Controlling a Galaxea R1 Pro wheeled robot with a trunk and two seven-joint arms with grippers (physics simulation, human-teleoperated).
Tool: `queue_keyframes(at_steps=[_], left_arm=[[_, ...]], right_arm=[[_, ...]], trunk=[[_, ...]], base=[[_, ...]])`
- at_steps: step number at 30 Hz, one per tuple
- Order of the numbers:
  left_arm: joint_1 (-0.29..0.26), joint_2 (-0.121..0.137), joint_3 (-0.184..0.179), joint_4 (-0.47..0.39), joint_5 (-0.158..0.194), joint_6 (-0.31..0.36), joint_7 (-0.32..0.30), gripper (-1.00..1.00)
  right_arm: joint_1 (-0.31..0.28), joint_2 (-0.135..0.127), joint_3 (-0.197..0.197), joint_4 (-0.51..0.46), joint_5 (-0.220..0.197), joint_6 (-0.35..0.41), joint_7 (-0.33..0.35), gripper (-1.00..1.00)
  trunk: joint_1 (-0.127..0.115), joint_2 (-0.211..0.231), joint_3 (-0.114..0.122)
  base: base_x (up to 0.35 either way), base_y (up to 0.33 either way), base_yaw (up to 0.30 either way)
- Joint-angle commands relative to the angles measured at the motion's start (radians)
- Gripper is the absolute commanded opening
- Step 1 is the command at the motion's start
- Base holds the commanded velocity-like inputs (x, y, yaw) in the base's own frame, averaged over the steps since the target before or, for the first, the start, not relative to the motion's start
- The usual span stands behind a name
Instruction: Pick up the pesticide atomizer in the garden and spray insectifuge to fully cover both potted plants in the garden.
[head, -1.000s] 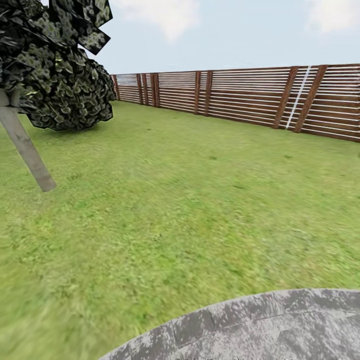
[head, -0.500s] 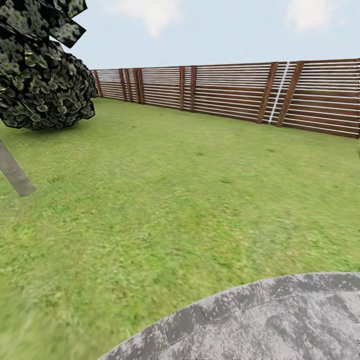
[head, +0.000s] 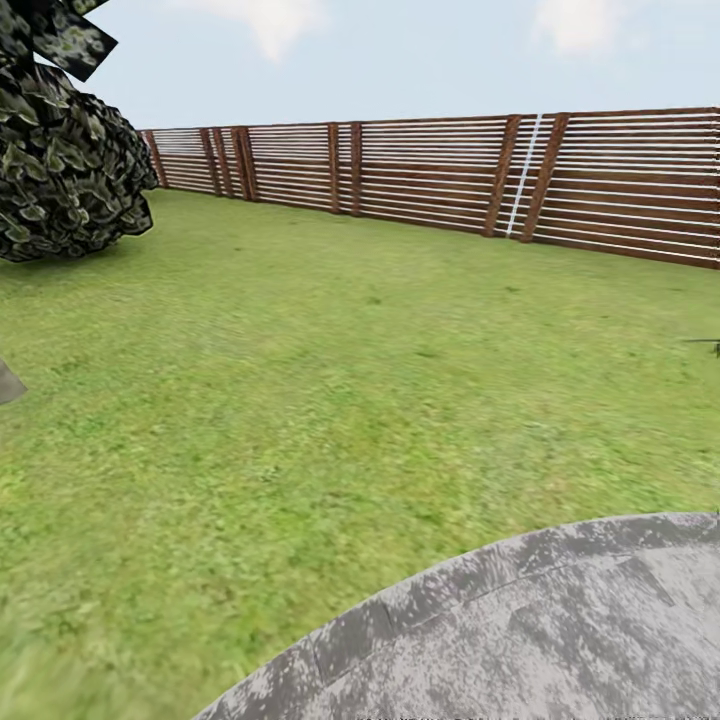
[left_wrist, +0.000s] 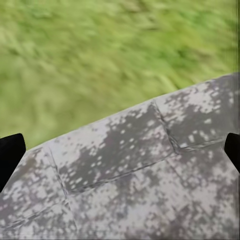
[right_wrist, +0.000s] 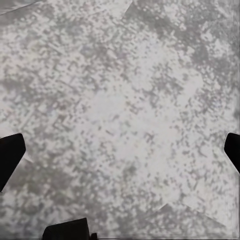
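Left tool (left_wrist: 120, 150): dark fingertips (left_wrist: 11, 152) spread to the frame edges, nothing held, paved patio (left_wrist: 125, 170) rim and lawn (left_wrist: 100, 55) beneath. Right tool (right_wrist: 120, 150): likewise wide open and empty, over paving. Head view: lawn, slatted fence (head: 430, 165), a tree (head: 60, 170). Atomizer and potted plants not located; bearing, long axis and nearer arm cannot be judged.

Open green lawn (head: 330, 380) under pale blue sky with thin clouds. Brown slatted wooden fence (head: 450, 175) along the far edge. Dark leafy tree (head: 60, 160) at left. Curved grey stone patio (head: 540, 630) in the near foreground, bordering grass.
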Motion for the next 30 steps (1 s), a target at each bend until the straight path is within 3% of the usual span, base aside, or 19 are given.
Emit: queue_keyframes(at_steps=[1,30], left_arm=[[0.000,0.000,0.001,0.001,0.000,-0.003,0.000,1.00],[0.000,0.000,0.001,0.001,-0.001,-0.003,-0.001,1.00]], right_arm=[[-0.001,0.001,-0.003,0.001,0.007,-0.003,-0.003,1.00],[0.000,-0.001,-0.005,-0.004,0.005,-0.003,0.000,1.00]], trunk=[[0.000,0.000,-0.002],[0.000,0.000,-0.036]], base=[[0.000,0.000,-0.185],[0.000,0.000,-0.206]])
